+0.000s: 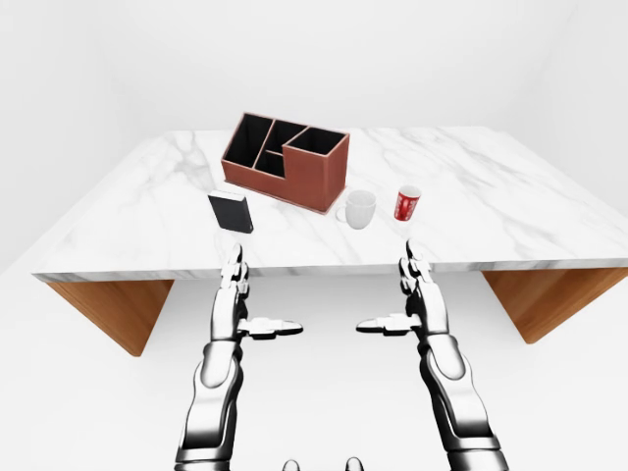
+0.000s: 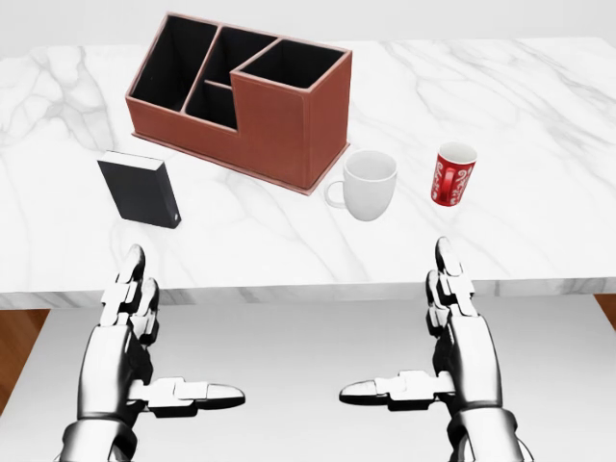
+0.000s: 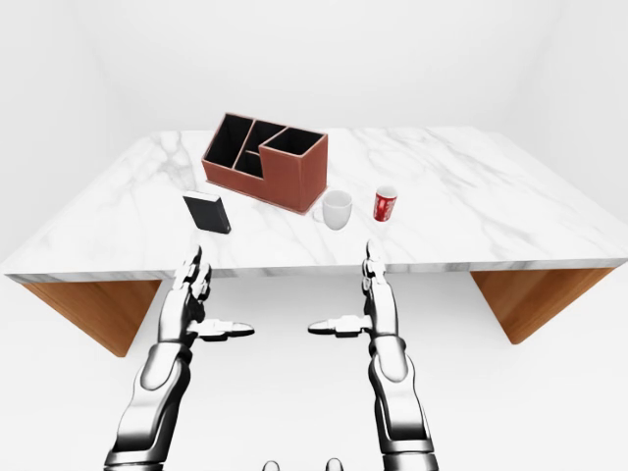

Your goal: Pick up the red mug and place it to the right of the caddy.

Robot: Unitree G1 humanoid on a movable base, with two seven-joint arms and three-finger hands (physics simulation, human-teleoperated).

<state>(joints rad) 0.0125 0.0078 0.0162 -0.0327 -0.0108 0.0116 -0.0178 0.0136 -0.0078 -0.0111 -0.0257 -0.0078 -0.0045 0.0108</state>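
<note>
Reaching with your right hand, fingers spread and empty short of the desk, you risk clipping the white mug just left of the red mug, right of the caddy.

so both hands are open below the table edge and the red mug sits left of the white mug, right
Not quite. In the head view the red mug sits right of the white mug, not left. The rest holds: the left robot hand and right robot hand are open below the table edge.
</note>
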